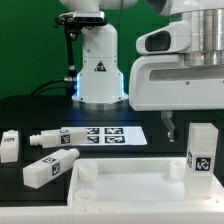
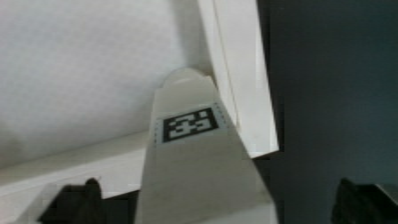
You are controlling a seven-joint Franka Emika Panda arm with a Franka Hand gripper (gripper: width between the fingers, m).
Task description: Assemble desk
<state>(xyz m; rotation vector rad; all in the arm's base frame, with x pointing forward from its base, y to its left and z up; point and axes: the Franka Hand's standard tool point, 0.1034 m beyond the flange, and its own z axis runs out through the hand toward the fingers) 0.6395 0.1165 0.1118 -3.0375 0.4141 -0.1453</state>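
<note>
While the gripper (image 2: 217, 205) hangs right above the upright leg (image 1: 203, 150), its jaws are spread wide and hold nothing. The wrist view shows both dark fingertips (image 2: 71, 203) standing clear on either side of the leg, with gaps and no contact. The leg stands on end at the corner of the desk top (image 1: 128, 200) on the exterior view's right, with a tag (image 1: 203, 163) about halfway up the face toward that camera. In the wrist view it sits tight against the raised rim (image 2: 240, 70). It looks seated in the corner, but neither angle shows the joint, so I can't confirm. The desk top lies flat on the dark table (image 1: 30, 110), open side up, at the near edge of the exterior view. Three loose legs (image 1: 55, 140) are on the table at the exterior view's left, apart from the tray, and the outermost is cut off by the frame edge. The marker board (image 1: 105, 135) lies flat just beyond the tray, between it and the robot base (image 1: 98, 75).
</note>
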